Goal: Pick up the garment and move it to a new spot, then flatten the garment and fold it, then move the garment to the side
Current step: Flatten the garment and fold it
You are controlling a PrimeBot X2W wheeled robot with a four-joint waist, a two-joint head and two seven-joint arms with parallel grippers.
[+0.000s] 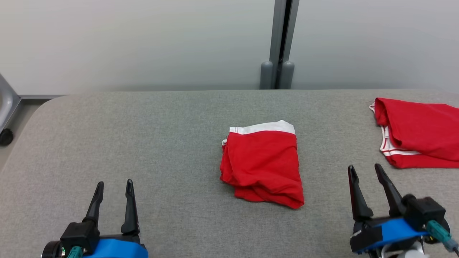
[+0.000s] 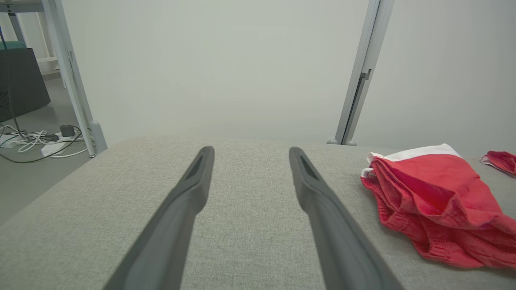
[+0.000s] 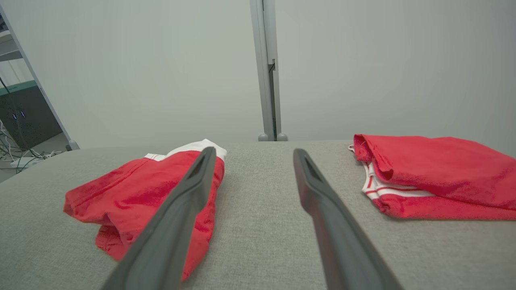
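My left fingers (image 1: 129, 200) and right fingers (image 1: 355, 195) hang spread and empty over the near table (image 1: 143, 143). The shorts (image 1: 263, 165) lie mid-table, at ten o'clock from my nearer right fingers, long axis six to twelve, waistband far.

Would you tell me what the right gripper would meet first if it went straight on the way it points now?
Probably nothing on the table: the right gripper points along bare surface between the red shorts and the other red garment, toward the grey post. Height is unclear.
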